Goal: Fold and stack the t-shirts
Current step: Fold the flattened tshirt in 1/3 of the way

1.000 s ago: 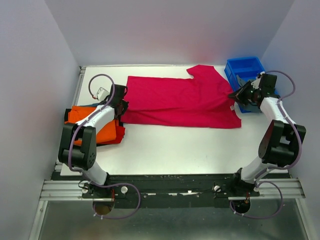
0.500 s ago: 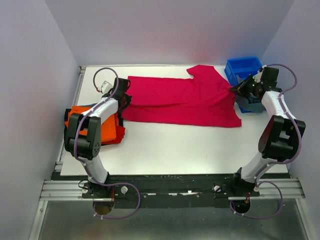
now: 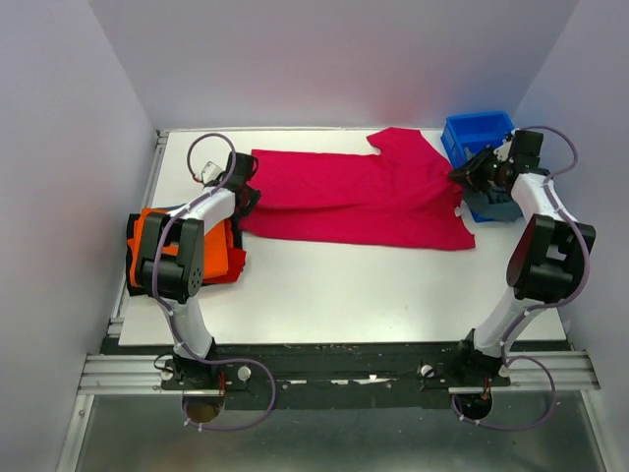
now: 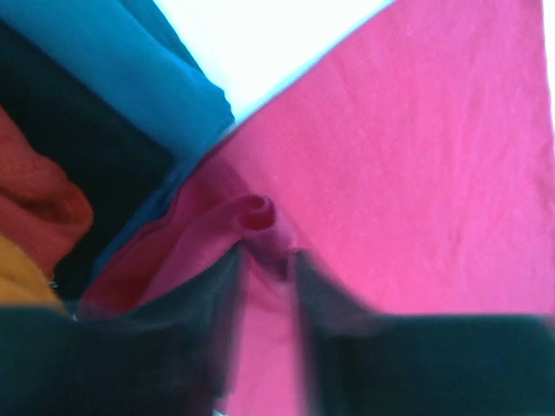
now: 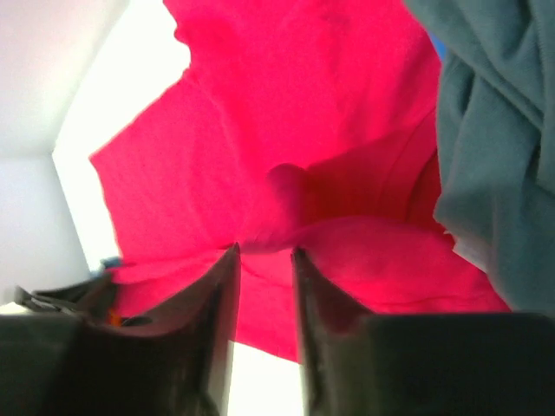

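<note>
A large crimson-pink t-shirt (image 3: pixel 354 202) lies spread across the far half of the white table (image 3: pixel 344 290). My left gripper (image 3: pixel 244 194) stands at its left edge, jaws parted, with a small bunched fold of the crimson cloth (image 4: pixel 260 212) at the fingertips (image 4: pixel 227 269). My right gripper (image 3: pixel 462 181) is at the shirt's right edge, open, with crimson cloth (image 5: pixel 286 113) lying loose across the gap. Folded tees are stacked at the left: orange (image 3: pixel 147 231) on top, red (image 3: pixel 232 265) below, with blue (image 4: pixel 130 61) and black (image 4: pixel 78 147) layers. A grey-blue tee (image 5: pixel 494 130) hangs at the right.
A blue plastic bin (image 3: pixel 477 130) stands at the far right corner, right behind my right gripper, with the grey-blue cloth (image 3: pixel 496 205) at its near side. The table's metal rail (image 3: pixel 334 374) runs along the near edge by the arm bases.
Both grippers have gone from shut to parted jaws and let the crimson shirt's side edges go. Both arms moved slightly towards the far side over the last second.
</note>
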{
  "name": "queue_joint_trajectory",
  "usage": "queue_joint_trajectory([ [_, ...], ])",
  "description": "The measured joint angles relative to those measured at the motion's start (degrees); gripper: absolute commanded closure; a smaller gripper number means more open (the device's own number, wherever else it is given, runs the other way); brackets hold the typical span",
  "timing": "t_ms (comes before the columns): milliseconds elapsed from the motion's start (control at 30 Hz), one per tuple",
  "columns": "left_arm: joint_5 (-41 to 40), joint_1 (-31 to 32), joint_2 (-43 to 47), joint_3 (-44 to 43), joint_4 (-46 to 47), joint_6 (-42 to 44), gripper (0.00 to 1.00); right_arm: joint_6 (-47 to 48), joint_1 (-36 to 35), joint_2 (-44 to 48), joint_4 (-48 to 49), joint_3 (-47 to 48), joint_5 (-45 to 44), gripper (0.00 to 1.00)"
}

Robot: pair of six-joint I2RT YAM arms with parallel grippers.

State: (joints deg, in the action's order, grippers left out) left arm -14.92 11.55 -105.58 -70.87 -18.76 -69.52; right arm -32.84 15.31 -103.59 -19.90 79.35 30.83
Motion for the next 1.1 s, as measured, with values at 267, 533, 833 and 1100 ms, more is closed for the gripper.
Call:
queue_joint_trajectory([
  [267, -0.1, -0.8, 0.5, -1.9, -0.1, 4.9, 0.01, -0.2, -1.6, 2.1, 0.6, -2.7, -5.0, 0.35],
  [533, -2.5, 2.2, 18.7, 10.3, -0.5, 3.9, 0.13, -7.3, -2.9, 32.3, 3.4, -30.4, -18.2, 0.54],
  [833, -2.2, 4.3, 25.0, 26.8, 2.6, -0.9, 0.18, -12.9, 0.0, 33.9, 3.8, -42.4, -26.6, 0.54],
  [1100, -1.9, 4.6, 22.8, 27.4, 5.9, -2.2, 0.18, -18.3, 0.6, 23.8, 10.1, -43.4, -27.1, 0.55],
])
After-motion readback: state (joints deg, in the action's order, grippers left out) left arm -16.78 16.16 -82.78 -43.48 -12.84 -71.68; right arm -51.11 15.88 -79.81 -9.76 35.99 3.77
